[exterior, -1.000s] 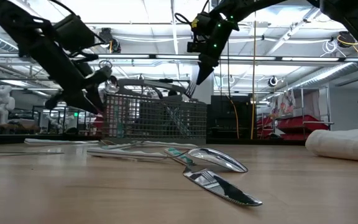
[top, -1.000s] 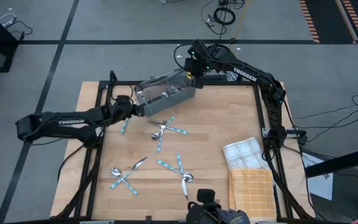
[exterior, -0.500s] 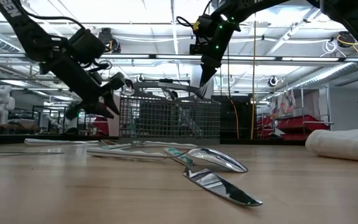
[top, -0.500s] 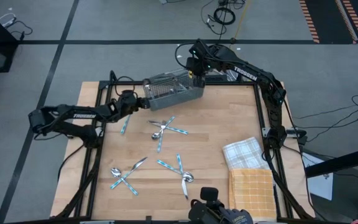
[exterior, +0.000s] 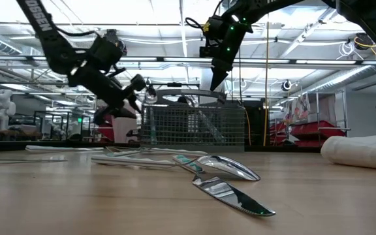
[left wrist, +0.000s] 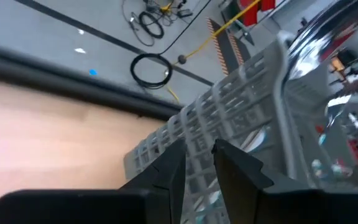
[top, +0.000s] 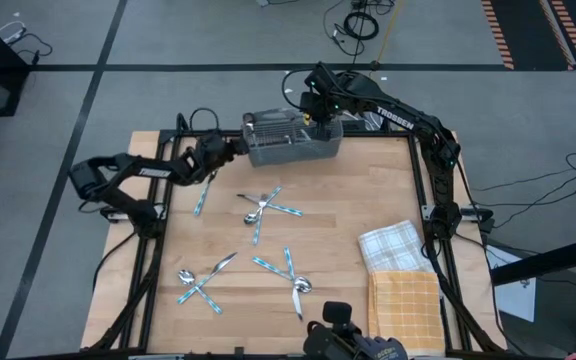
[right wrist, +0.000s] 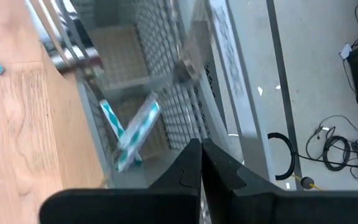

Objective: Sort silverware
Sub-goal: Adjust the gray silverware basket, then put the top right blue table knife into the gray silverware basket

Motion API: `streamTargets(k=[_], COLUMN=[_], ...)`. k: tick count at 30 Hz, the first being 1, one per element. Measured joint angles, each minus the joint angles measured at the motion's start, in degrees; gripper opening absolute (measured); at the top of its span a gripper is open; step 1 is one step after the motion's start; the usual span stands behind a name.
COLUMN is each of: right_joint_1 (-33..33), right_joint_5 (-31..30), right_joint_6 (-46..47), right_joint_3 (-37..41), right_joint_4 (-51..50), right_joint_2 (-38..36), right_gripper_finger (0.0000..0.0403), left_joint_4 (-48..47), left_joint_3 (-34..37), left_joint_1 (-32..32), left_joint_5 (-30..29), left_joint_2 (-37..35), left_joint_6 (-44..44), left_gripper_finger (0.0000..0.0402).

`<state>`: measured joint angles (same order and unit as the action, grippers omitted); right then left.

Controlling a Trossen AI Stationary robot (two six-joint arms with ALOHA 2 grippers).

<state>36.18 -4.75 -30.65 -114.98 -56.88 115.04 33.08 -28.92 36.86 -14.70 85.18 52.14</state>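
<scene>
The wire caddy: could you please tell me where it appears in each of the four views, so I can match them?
High view: caddy at the table's far edge, between both end effectors.
Low view: caddy centre, behind the silverware.
Left wrist view: mesh wall fills the right half.
Right wrist view: its inside, holding a blue-handled piece.
Shared landmark: the right end effector at its rim.
</scene>
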Motion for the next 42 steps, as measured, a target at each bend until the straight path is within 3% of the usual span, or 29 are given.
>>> streamTargets(k=[8,19,22,25,28,30,36,40,42], right_joint_1=[-0.28,-1.29,-1.92,-2.06,-2.36,-3.49,-12.07,-20.67,-24.57], right_joint_5=[-0.06,0.4,4.25,14.75,27.23,32.01,30.32,27.71,23.47], right_joint_6=[0.24,1.95,1.75,5.23,9.85,13.1,15.64,17.49,18.66], right_joint_3=[0.0,0.0,-0.01,-0.1,-0.15,-0.15,1.37,6.66,9.9], right_joint_4=[0.0,0.76,0.33,-1.92,-5.69,-9.12,-18.23,-15.74,-10.33], right_joint_2=[-2.14,-10.61,-14.39,-18.07,-20.57,-21.29,-21.18,-21.07,-21.07], right_gripper_finger=[0.0,0.0,0.0,0.0,0.0,0.0002,0.0034,0.0081,0.0107], left_joint_4=[-0.72,-5.71,-7.79,-13.12,-20.1,-25.31,-38.31,-41.74,-41.68], left_joint_3=[-9.64,-10.52,-10.54,-10.54,-10.54,-10.53,-10.52,-10.52,-10.52], left_joint_1=[1.91,2.72,2.8,2.84,2.82,2.47,-2.87,-9.1,-12.06], left_joint_5=[8.6,10.84,11.81,13.69,20.25,26.29,41.18,44.33,44.74], left_joint_2=[6.51,2.4,-1.59,-6.47,-12.57,-17.32,-33.46,-44.33,-49.29], left_joint_6=[-6.43,-8.17,-10.08,-12.92,-13.67,-13.66,-11.31,-5.62,-2.73], left_gripper_finger=[0.0095,0.0095,0.0095,0.0095,0.0095,0.0095,0.0095,0.0095,0.0095])
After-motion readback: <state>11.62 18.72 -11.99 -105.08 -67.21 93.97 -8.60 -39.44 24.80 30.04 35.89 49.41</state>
